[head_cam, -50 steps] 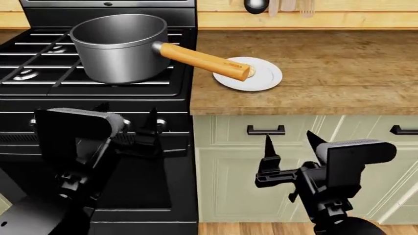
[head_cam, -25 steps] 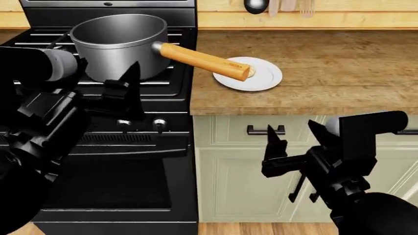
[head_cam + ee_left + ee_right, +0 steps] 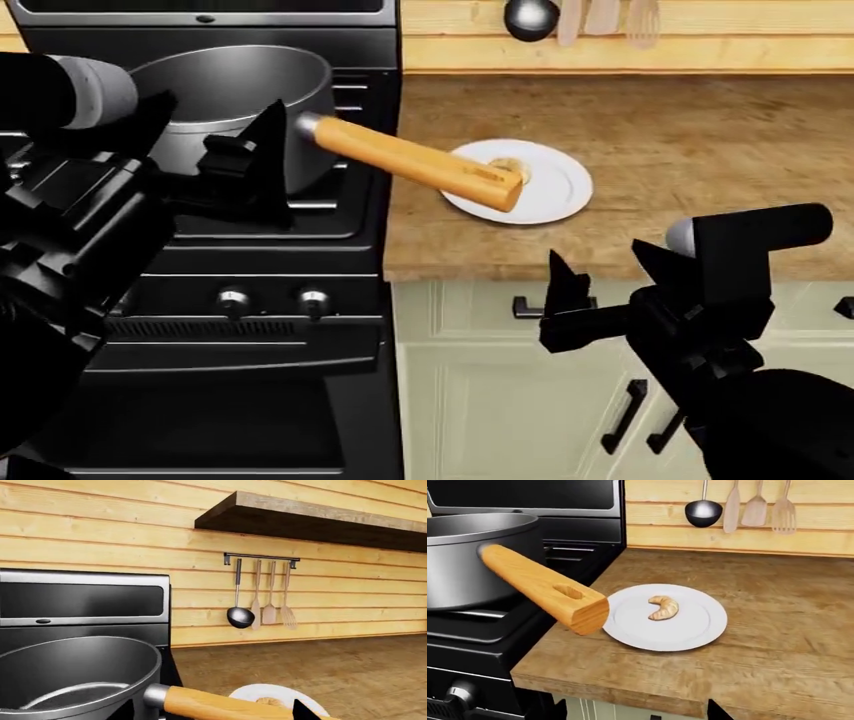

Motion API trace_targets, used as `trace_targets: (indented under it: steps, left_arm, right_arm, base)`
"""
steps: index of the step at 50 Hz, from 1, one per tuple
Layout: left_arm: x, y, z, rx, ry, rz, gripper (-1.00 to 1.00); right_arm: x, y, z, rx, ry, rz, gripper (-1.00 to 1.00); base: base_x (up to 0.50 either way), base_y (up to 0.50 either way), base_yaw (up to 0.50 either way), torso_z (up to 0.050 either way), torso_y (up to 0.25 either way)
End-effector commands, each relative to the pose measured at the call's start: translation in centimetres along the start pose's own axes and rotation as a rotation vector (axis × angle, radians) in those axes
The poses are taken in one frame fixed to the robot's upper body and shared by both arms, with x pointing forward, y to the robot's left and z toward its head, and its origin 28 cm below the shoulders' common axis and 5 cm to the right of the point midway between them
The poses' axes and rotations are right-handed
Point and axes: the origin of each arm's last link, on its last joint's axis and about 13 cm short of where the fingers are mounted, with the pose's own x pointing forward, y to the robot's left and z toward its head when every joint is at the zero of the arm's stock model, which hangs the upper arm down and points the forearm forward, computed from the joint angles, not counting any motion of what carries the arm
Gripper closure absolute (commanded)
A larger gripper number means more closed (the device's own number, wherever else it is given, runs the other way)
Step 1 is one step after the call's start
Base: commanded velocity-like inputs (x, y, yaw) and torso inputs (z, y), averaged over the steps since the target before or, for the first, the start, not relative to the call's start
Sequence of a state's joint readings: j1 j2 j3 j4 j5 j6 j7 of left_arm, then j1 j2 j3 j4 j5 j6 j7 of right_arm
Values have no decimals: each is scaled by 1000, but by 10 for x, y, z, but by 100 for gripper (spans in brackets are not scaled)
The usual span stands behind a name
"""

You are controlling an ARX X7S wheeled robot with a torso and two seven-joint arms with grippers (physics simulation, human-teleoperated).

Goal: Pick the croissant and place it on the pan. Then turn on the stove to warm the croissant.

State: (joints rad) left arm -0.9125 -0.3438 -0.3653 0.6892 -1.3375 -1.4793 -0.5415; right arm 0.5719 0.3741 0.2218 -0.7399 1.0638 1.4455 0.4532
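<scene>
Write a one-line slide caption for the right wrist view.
Croissant on a white plate on the wooden counter, the pan on the stove with its handle overhanging the plate.

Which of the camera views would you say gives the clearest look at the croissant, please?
The right wrist view: the croissant lies fully exposed on the white plate. In the head view the pan handle covers its lower part, leaving much of it in sight. The left wrist view shows only a scrap behind that handle.
</scene>
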Motion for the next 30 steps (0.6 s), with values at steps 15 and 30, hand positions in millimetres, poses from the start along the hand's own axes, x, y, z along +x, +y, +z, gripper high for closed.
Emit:
trace_targets:
  steps: [15,30]
  left_arm:
    - [-1,-3,1,-10,13,-18,-100]
    - [0,-3,1,-4,3,-23,-100]
  right_arm:
    - [-1,-11,-6,-6,44,-72,-100]
    - [-3,-12,-4,-15,37,-81,-100]
  base:
    - [404,0,0,0,0]
    - [390,0,0,0,1]
